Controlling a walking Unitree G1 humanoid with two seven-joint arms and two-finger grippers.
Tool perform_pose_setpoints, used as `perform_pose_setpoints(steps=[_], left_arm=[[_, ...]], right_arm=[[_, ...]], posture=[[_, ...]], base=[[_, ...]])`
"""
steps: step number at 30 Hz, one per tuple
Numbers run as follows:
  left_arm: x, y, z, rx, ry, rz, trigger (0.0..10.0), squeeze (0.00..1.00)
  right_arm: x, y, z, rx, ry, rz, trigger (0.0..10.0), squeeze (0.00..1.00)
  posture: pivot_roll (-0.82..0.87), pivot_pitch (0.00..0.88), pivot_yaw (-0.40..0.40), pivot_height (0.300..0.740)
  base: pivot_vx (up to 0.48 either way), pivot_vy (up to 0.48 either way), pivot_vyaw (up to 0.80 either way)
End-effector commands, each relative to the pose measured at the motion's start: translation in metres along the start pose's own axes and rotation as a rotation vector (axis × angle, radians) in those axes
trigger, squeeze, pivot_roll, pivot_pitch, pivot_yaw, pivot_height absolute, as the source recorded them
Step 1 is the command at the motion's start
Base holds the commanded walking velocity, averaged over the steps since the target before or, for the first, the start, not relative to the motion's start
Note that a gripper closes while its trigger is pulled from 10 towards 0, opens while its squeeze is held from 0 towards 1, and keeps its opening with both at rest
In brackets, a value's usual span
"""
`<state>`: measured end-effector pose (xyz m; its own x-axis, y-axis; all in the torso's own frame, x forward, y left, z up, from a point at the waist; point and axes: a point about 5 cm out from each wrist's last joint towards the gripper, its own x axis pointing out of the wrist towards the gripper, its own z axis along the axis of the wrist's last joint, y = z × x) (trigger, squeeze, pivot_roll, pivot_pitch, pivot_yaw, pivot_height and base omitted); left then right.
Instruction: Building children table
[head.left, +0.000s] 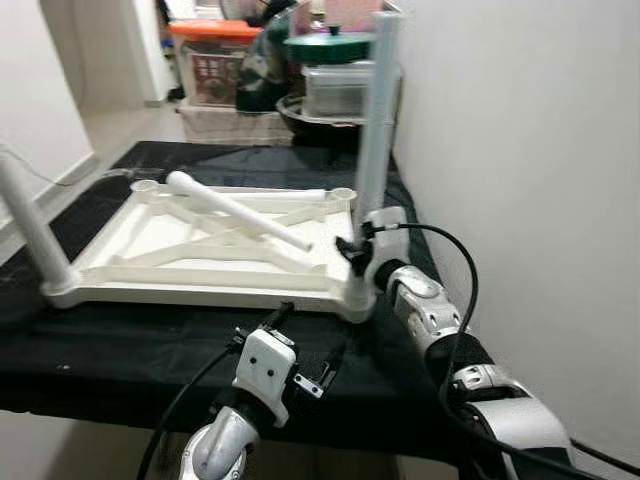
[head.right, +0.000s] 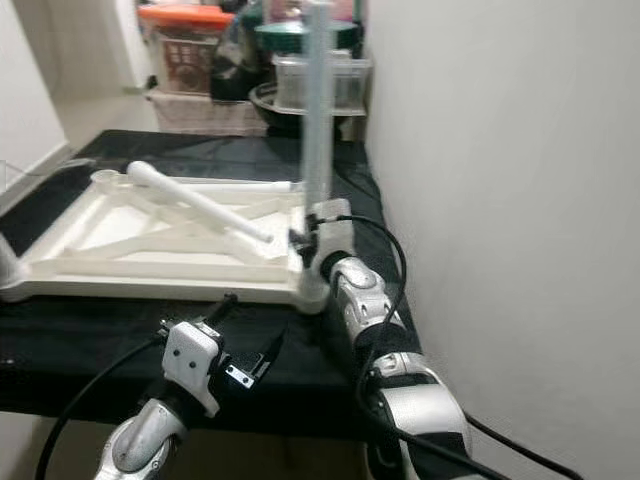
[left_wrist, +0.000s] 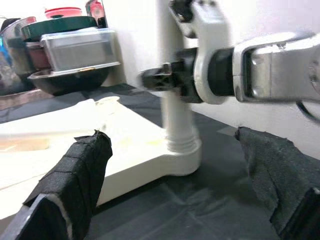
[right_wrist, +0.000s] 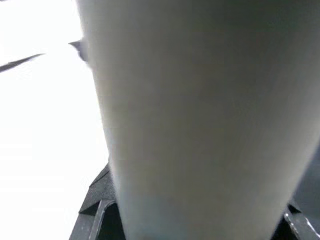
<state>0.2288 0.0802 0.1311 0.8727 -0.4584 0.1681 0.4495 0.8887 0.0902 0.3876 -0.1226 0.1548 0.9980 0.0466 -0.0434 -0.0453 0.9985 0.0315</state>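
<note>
At the far left, a white leg (head.left: 30, 225) is seen already standing in the near left corner socket of the upturned white tabletop (head.left: 120, 255), which is laid underside up on the black cloth (head.left: 120, 350) so that its ribs and leg sockets are exposed for fitting. Further right, a loose leg (head.left: 240, 212) is left lying slantwise across the ribs, within reach, presumably kept there for one of the far corner sockets that are judged to be unfilled. Below the tabletop's near edge, the left gripper (left_wrist: 175, 195) is held low over the cloth with its two padded fingers spread wide and nothing between them; it is pointed at the near right corner, probably so that the frame can be steadied if needed. At that corner an upright leg (head.left: 375, 120) is seated in its socket, and the right gripper (head.left: 352, 252) is clenched around its lower part, just above the socket, where a push or twist would be best transmitted. Behind the table, storage boxes (head.left: 215, 65) and a lidded container (head.left: 335, 85) are stacked beside the white wall (head.left: 520, 150).
</note>
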Motion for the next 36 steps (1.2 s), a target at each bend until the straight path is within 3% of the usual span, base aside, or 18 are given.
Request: perform_pose_setpoints(steps=[1, 7, 8, 9, 11, 12, 14, 15, 18, 20, 25, 26, 28, 29, 31, 32, 34, 36], left_arm=[[0.0, -0.002, -0.004, -0.001, 0.02, -0.014, 10.0, 0.0], [0.0, -0.003, -0.004, 0.0, 0.02, -0.015, 10.0, 0.0], [0.0, -0.003, -0.004, -0.001, 0.021, -0.016, 10.0, 0.0], [0.0, -0.004, -0.004, -0.001, 0.021, -0.016, 10.0, 0.0], [0.0, -0.004, -0.004, -0.001, 0.021, -0.016, 10.0, 0.0], [0.0, -0.004, -0.004, -0.001, 0.022, -0.016, 10.0, 0.0], [-0.001, -0.004, -0.004, -0.001, 0.022, -0.018, 10.0, 0.0], [-0.001, -0.004, -0.005, -0.001, 0.023, -0.02, 10.0, 0.0], [-0.001, -0.004, -0.005, 0.0, 0.024, -0.024, 10.0, 0.0], [-0.001, -0.004, -0.006, 0.001, 0.026, -0.028, 10.0, 0.0], [-0.001, -0.004, -0.006, 0.001, 0.027, -0.031, 10.0, 0.0], [0.0, -0.005, -0.007, 0.003, 0.028, -0.034, 10.0, 0.0], [0.0, -0.005, -0.007, 0.003, 0.028, -0.034, 10.0, 0.0], [0.0, -0.005, -0.007, 0.005, 0.029, -0.036, 10.0, 0.0], [0.0, -0.005, -0.007, 0.005, 0.029, -0.036, 10.0, 0.0], [0.0, -0.005, -0.007, 0.007, 0.029, -0.037, 10.0, 0.0], [0.0, -0.005, -0.007, 0.007, 0.029, -0.037, 10.0, 0.0], [0.001, -0.004, -0.006, 0.012, 0.026, -0.037, 10.0, 0.0]], right_arm=[[-0.012, -0.023, -0.016, 0.012, 0.042, -0.284, 0.0, 0.0], [-0.02, 0.0, -0.023, 0.071, 0.04, -0.317, 0.0, 0.0], [-0.019, 0.009, -0.023, 0.086, 0.033, -0.266, 4.0, 0.0], [-0.017, 0.02, -0.021, 0.09, 0.008, -0.163, 10.0, 0.0], [-0.017, 0.02, -0.021, 0.09, 0.008, -0.163, 10.0, 0.0], [-0.016, 0.031, -0.018, 0.104, -0.027, -0.071, 10.0, 1.0], [-0.015, 0.038, -0.013, 0.105, -0.067, 0.023, 10.0, 1.0], [-0.013, 0.04, -0.009, 0.1, -0.104, 0.103, 10.0, 0.0], [-0.007, 0.03, -0.001, 0.117, -0.118, 0.221, 10.0, 0.0], [-0.005, 0.022, 0.005, 0.139, -0.08, 0.389, 10.0, 0.0], [-0.006, 0.018, 0.011, 0.127, -0.031, 0.587, 10.0, 0.0], [-0.008, 0.019, 0.015, 0.091, -0.004, 0.723, 10.0, 0.0], [-0.008, 0.019, 0.015, 0.091, -0.004, 0.723, 10.0, 0.0], [-0.012, 0.022, 0.017, 0.044, 0.03, 0.883, 10.0, 0.0], [-0.012, 0.022, 0.017, 0.044, 0.03, 0.883, 10.0, 0.0], [-0.017, 0.026, 0.015, -0.029, 0.076, 1.037, 10.0, 0.0], [-0.017, 0.026, 0.015, -0.029, 0.076, 1.037, 10.0, 0.0], [-0.022, 0.033, 0.009, -0.126, 0.153, 1.215, 10.0, 0.0]], posture=[[0.09, 0.0, -0.062, 0.74], [0.1, 0.0, -0.069, 0.74], [0.1, 0.0, -0.069, 0.74], [0.1, 0.0, -0.071, 0.74], [0.1, 0.0, -0.071, 0.74], [0.1, 0.0, -0.069, 0.74], [0.1, 0.0, -0.07, 0.74], [0.09, 0.0, -0.067, 0.74], [0.09, 0.0, -0.062, 0.74], [0.09, 0.0, -0.06, 0.74], [0.09, 0.0, -0.059, 0.74], [0.09, 0.0, -0.06, 0.74], [0.09, 0.0, -0.06, 0.74], [0.09, 0.0, -0.061, 0.74], [0.09, 0.0, -0.061, 0.74], [0.1, 0.0, -0.068, 0.74], [0.1, 0.0, -0.068, 0.74], [0.12, 0.0, -0.073, 0.74]], base=[[0.0, 0.0, 0.0], [0.0, 0.0, 0.0], [0.0, 0.0, 0.0], [0.0, 0.0, 0.0], [0.0, 0.0, 0.0], [0.0, 0.0, 0.0], [0.0, 0.0, 0.0], [0.0, 0.0, 0.0], [0.0, 0.0, 0.0], [0.0, 0.0, 0.0], [0.0, 0.0, 0.0], [0.0, 0.0, 0.0], [0.0, 0.0, 0.0], [0.0, 0.0, 0.0], [0.0, 0.0, 0.0], [0.0, 0.0, 0.0], [0.0, 0.0, 0.0], [0.0, 0.0, 0.0]])
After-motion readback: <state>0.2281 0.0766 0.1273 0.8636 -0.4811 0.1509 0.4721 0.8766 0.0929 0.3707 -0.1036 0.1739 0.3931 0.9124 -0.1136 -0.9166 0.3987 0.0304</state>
